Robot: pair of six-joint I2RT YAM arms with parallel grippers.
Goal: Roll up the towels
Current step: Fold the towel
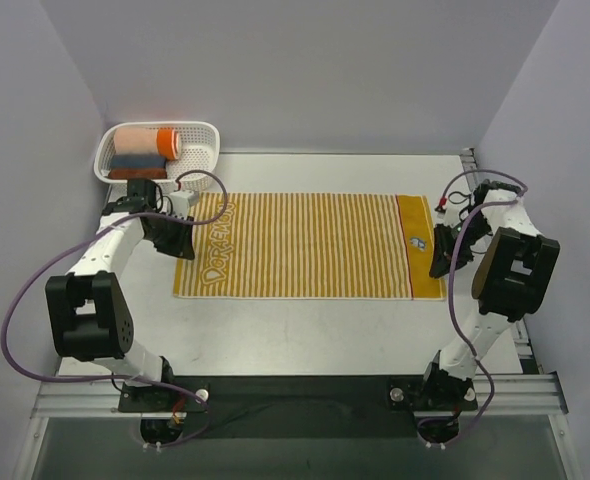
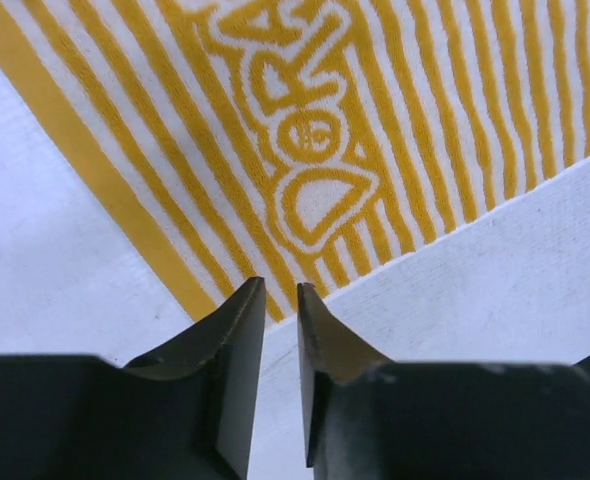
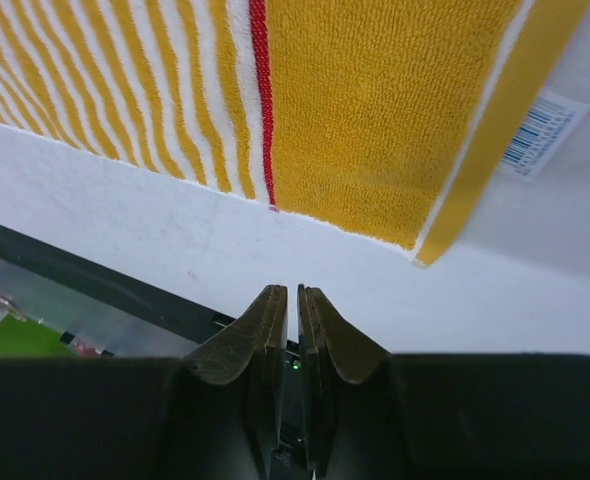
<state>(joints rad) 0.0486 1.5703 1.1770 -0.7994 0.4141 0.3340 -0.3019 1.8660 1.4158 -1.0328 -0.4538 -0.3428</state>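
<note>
The yellow-and-white striped towel (image 1: 305,245) lies flat and spread across the table. It has white lettering (image 1: 215,245) at its left end and a mustard band with a small cartoon figure (image 1: 416,241) at its right end. My left gripper (image 1: 182,243) hovers over the towel's left end (image 2: 315,150). Its jaws (image 2: 280,290) are nearly shut with a thin gap, and nothing is between them. My right gripper (image 1: 441,262) is at the towel's near right corner (image 3: 375,110). It is shut and empty (image 3: 292,290), over bare table just off the towel's edge.
A white basket (image 1: 210,135) at the back left holds a peach-and-orange roll (image 1: 145,140), a grey-blue roll (image 1: 137,160) and a reddish-brown roll (image 1: 135,173). A barcode label (image 3: 540,130) sticks out from the towel's right end. A dark strip (image 1: 305,390) runs along the table's near edge.
</note>
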